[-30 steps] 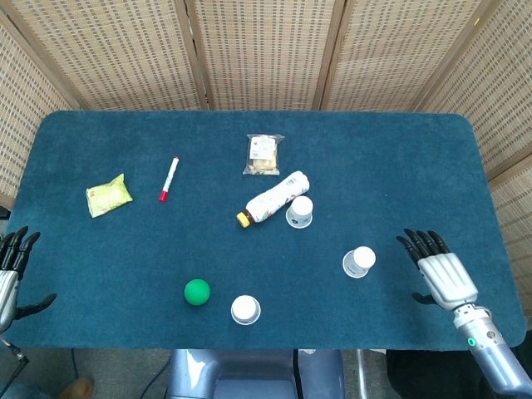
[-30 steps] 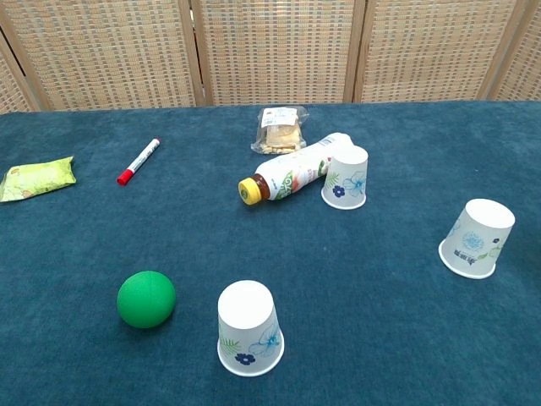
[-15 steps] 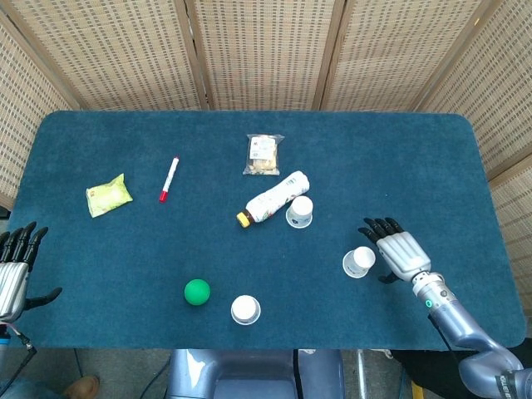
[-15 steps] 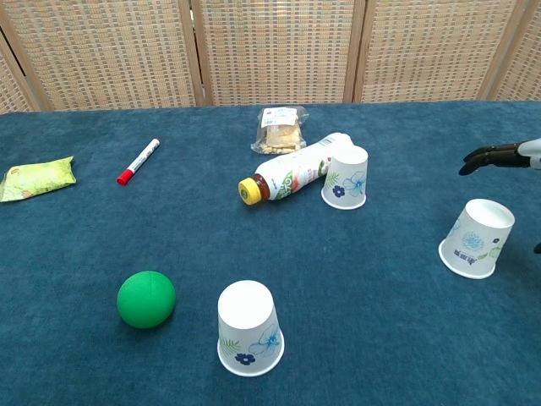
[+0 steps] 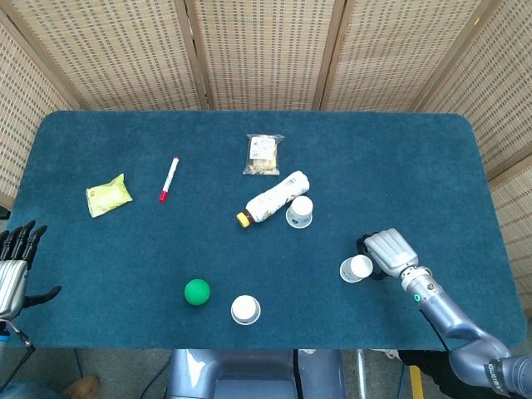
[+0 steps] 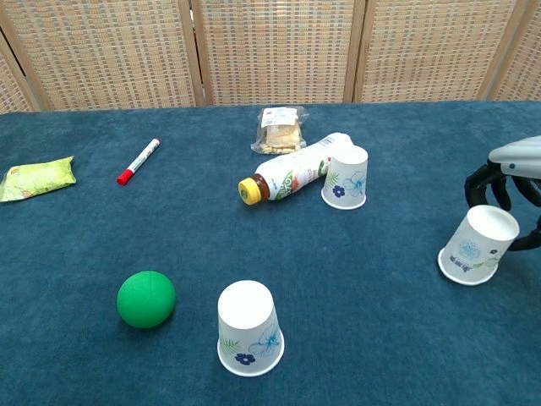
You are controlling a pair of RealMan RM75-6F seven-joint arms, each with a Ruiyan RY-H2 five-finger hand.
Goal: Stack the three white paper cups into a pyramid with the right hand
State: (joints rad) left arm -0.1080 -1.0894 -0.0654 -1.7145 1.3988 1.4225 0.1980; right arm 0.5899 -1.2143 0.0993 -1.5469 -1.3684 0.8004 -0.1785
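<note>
Three white flowered paper cups stand upside down on the blue table. One cup [image 5: 299, 211] [image 6: 347, 178] is at the centre against a bottle. A second cup [image 5: 245, 309] [image 6: 249, 328] is near the front edge. The third cup [image 5: 357, 268] [image 6: 478, 247] is at the right. My right hand [image 5: 389, 252] [image 6: 516, 182] has its fingers curled behind this cup's top and its thumb on the right side, gripping it. My left hand [image 5: 17, 266] hangs off the table's left front corner with fingers spread and nothing in it; the chest view does not show it.
A capped drink bottle [image 5: 273, 198] [image 6: 296, 176] lies touching the centre cup. A snack bag [image 5: 264, 155] lies behind it. A red-capped marker [image 5: 169, 179], a green packet [image 5: 108, 196] and a green ball [image 5: 197, 292] [image 6: 146, 299] lie to the left.
My right hand came in from the right edge to the right cup and curled its fingers around it. The cup shifted slightly left. My left hand barely moved.
</note>
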